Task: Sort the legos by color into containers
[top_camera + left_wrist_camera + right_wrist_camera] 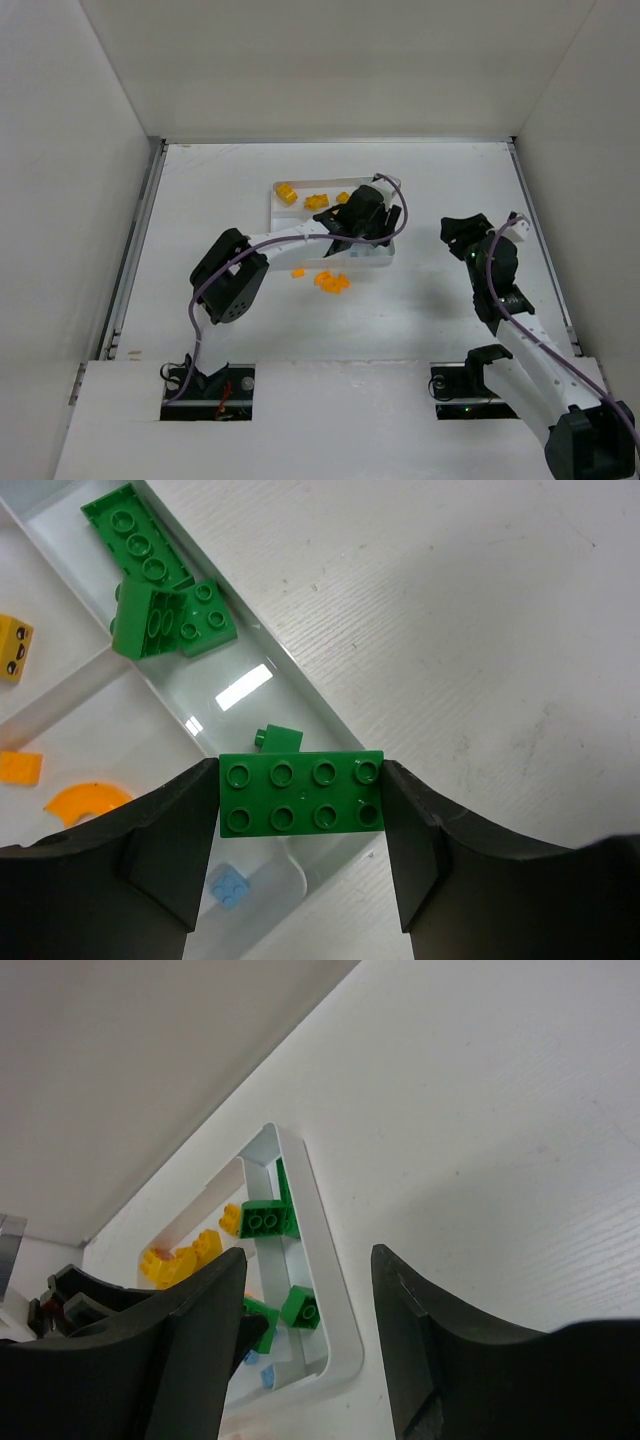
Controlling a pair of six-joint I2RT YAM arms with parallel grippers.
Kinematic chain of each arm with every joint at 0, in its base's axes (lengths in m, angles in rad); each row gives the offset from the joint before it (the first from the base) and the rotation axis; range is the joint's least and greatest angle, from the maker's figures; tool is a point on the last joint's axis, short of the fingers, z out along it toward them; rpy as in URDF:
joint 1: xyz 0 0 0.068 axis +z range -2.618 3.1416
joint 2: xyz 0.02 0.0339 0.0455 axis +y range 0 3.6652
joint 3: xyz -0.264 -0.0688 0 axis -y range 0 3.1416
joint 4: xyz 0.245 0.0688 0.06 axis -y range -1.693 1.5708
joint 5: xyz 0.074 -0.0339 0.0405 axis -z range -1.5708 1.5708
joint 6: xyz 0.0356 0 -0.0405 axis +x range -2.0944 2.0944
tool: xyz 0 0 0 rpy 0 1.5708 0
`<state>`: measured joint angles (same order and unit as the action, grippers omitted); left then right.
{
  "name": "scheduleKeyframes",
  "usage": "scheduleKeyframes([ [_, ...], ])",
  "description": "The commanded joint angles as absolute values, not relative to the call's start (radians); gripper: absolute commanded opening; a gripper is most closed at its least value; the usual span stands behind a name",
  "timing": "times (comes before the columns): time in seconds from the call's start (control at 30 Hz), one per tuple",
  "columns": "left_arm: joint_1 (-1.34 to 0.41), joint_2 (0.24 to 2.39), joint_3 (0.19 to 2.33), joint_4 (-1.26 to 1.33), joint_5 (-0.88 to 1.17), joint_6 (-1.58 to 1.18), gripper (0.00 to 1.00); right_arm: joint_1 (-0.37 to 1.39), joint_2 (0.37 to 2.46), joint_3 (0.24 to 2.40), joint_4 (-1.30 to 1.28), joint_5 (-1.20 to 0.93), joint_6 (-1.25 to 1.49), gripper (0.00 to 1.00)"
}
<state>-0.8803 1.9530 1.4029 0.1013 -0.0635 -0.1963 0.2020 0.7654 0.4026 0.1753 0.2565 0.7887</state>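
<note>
Left end effector (300, 815) reaches over the tray's (273, 205) right edge, clenched on a green brick (300, 792) above its narrow side section (215, 670), open table (450, 170) beyond the rim, right end effector (305, 1305) released alongside.

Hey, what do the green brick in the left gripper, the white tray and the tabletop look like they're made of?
Green brick: moulded hard plastic, smooth with a slight sheen, going by its crisp round studs.
Tray: probably thin glossy white plastic, since a bright glare patch sits on its floor.
Table: matt white with fine grain-like streaks. It may be painted wood or laminate, but the look leaves that open.
</note>
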Motion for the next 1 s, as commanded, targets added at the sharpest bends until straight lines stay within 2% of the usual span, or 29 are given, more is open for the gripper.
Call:
scheduleKeyframes([
  [0.0, -0.852, 1.962, 1.462, 0.152, 0.098, -0.124, 0.37, 0.176, 0.773, 0.393, 0.245, 0.184, 0.828, 0.59],
  [0.3, -0.818, 2.026, 1.515, 0.094, 0.215, -0.034, 0.41, 0.174, 0.778, 0.391, 0.256, 0.17, 0.833, 0.59],
  [0.63, -0.809, 2.071, 1.554, 0.051, 0.212, 0.011, 0.43, 0.174, 0.779, 0.391, 0.256, 0.17, 0.83, 0.59],
  [0.97, -0.794, 2.082, 1.56, 0.031, 0.201, 0.057, 0.61, 0.177, 0.793, 0.393, 0.256, 0.172, 0.827, 0.59],
])
